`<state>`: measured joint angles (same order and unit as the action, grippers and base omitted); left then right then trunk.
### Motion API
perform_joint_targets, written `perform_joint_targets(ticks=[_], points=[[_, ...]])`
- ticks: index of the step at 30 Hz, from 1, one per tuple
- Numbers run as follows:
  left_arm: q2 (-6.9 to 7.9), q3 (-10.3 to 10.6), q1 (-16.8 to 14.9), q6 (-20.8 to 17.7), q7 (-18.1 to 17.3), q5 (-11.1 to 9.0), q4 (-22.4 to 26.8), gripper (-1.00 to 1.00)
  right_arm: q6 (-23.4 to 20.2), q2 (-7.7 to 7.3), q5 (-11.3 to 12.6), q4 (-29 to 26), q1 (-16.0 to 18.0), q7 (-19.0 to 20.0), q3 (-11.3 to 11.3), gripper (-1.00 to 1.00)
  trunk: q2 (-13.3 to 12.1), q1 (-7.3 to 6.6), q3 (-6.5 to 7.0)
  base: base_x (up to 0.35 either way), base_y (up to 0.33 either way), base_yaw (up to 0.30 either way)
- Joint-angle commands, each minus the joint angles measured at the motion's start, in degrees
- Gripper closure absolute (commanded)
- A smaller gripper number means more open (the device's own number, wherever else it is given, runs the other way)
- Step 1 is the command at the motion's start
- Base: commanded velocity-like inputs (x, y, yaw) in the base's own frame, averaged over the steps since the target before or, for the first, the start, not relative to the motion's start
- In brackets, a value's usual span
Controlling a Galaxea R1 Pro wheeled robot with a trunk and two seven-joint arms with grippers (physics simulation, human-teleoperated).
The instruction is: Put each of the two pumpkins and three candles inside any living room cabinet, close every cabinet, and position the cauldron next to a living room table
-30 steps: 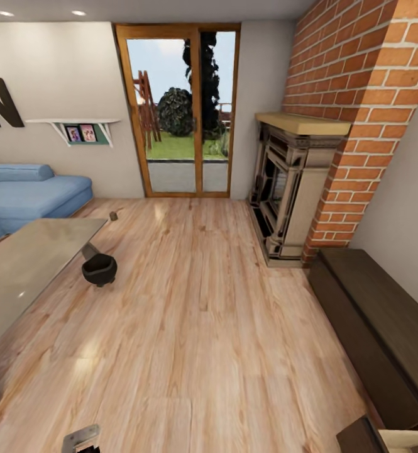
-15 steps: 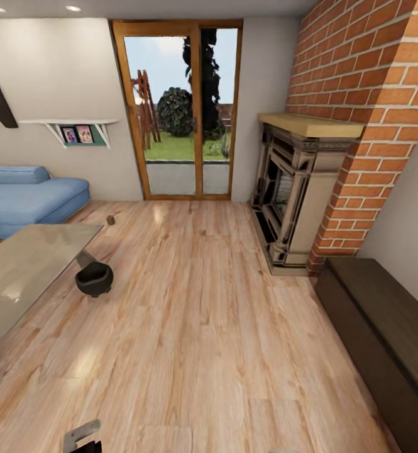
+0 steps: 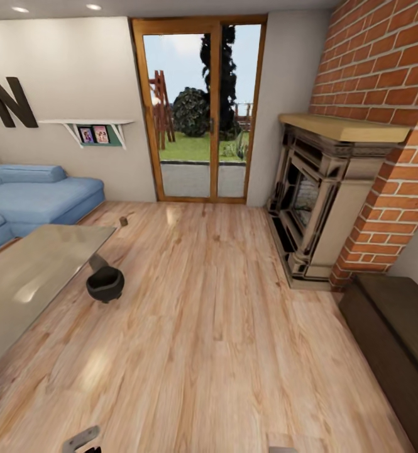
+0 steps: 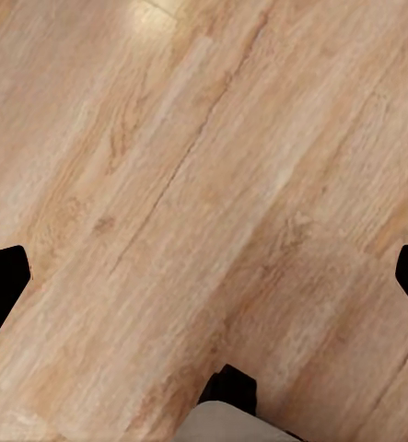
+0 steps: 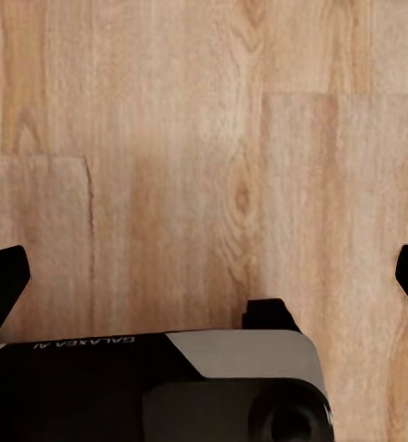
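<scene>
The black cauldron (image 3: 105, 284) stands on the wood floor, close beside the far corner of the glass-topped table (image 3: 26, 277) at the left. The dark brown cabinet (image 3: 394, 330) runs along the right wall, and the drawer fronts I can see are shut. The pumpkins and two of the candles are out of view. My left gripper (image 4: 204, 276) hangs open over bare floor, with nothing between its black fingertips (image 4: 1, 287). In the right wrist view, my right gripper (image 5: 204, 276) is also open and empty above the floorboards.
A blue sofa (image 3: 39, 195) sits behind the table. A stone fireplace (image 3: 319, 201) juts from the brick wall at the right, and a glass door (image 3: 202, 113) is straight ahead. A small dark candle (image 3: 124, 221) lies near the table's far corner. Open floor spans the middle.
The camera has swung, so the whole scene has slid right and down. The open drawer corner seen at the lower right a second ago has left the picture. The cauldron still sits by the table.
</scene>
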<state>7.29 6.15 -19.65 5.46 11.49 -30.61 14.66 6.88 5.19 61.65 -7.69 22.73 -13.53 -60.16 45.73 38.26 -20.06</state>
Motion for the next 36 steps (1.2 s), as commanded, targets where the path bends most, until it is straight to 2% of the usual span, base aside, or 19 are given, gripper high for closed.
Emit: perform_joint_targets(ticks=[1,3,7,17,22,36], points=[[-0.03,0.51,-0.04,1.48,0.29,-0.44,-0.7,-1.0,0.47,0.0,0.58,-0.04,0.04,-0.23,-0.49,-1.0,0.05,0.04,-0.06,0.334,0.003,0.03],[-0.44,0.52,-0.04,3.24,0.27,-0.41,-1.42,-1.0,1.08,0.0,0.58,-0.02,0.04,-0.2,-0.5,-1.0,0.05,0.04,-0.06,0.335,0.001,0.016],[-1.61,0.64,-0.04,4.45,0.21,0.01,-1.85,-1.0,2.2,0.0,0.58,0.0,0.04,-0.11,-0.55,-1.0,0.05,0.04,-0.06,0.335,0.0,0.004],[-2.11,0.78,-0.04,4.65,0.2,0.11,-1.91,-1.0,3.29,0.0,0.6,0.26,0.04,-0.1,-0.5,-1.0,0.05,0.04,-0.06,0.335,-0.004,0.0],[-2.86,0.87,-0.04,4.81,0.2,0.35,-1.87,-1.0,3.3,0.0,0.6,0.48,0.04,-0.1,-0.49,-1.0,0.05,0.04,-0.06,0.335,-0.052,0.0],[-2.98,0.88,-0.04,4.83,0.2,0.3,-1.89,-1.0,3.36,-0.55,0.96,0.77,0.04,-0.08,-0.08,-1.0,0.05,0.04,-0.06,0.335,-0.059,0.0]])
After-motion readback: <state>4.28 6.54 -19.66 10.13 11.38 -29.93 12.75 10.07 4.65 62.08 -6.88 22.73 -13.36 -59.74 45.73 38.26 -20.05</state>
